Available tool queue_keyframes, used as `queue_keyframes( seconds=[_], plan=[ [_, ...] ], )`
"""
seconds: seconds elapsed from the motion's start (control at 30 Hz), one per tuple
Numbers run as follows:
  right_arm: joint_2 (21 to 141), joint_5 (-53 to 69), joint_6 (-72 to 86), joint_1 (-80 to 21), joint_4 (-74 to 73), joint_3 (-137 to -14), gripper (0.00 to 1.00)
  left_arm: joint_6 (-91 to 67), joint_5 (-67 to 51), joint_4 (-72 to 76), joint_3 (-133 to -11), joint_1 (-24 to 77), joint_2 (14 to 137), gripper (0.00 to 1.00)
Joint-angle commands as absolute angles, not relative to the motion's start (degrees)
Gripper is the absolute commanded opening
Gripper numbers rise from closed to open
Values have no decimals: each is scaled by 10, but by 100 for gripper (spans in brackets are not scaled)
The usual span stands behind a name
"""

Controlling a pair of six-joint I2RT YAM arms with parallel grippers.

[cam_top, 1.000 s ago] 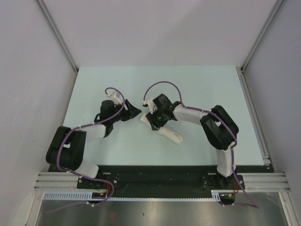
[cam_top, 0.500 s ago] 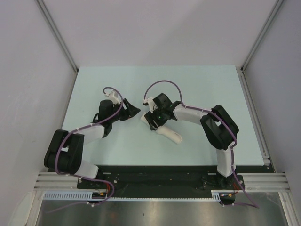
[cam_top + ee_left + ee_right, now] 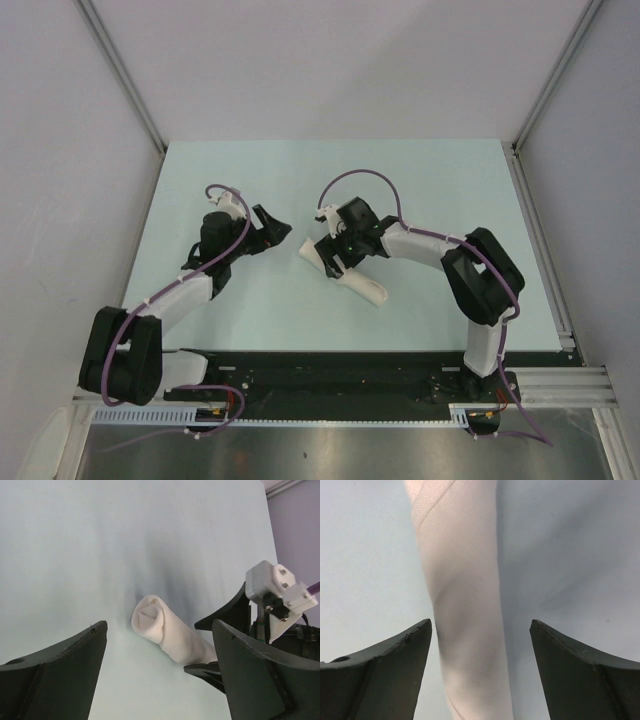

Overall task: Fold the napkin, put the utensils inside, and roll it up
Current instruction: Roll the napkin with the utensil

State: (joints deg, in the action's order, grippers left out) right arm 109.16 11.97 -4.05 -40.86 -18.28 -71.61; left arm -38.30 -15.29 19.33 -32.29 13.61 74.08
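Finishing the roll seems to be the step in hand: the napkin [image 3: 364, 289] lies as a snug tube on the surface [image 3: 420, 180] between the arms, and no knife shows. The right claw [image 3: 480, 625] hangs spread astride its middle, grasping nothing. The left claw [image 3: 159, 625], also released, faces the spiral end. Any retreat should go straight up, so no finger snags the outer flap and unwinds it.

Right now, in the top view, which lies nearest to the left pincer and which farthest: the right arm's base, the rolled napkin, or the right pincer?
1. The rolled napkin: its end lies just right of the left pincer.
2. The right pincer: a little farther right, over the roll.
3. The right arm's base: far right, at the table's near edge.
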Motion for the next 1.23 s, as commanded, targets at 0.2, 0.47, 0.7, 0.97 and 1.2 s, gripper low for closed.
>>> queue_keyframes(
  seconds=[0.2, 0.47, 0.7, 0.97, 1.2],
  plan=[
    [899, 250, 29, -320, -60, -615, 88, -331, -69, 13, -356, 113, 556, 96],
    [729, 159, 115, -179, -33, -468, 88, -235, -146, -130, -409, 38, 448, 100],
    [551, 75, 144, -98, -44, -380, 88, -153, -134, -207, -431, 36, 389, 100],
    [482, 54, 148, -95, -54, -343, 88, -151, -160, -177, -402, 36, 369, 100],
    [483, 58, 148, -94, -49, -333, 88, -159, -163, -170, -392, 36, 357, 100]
  ],
)
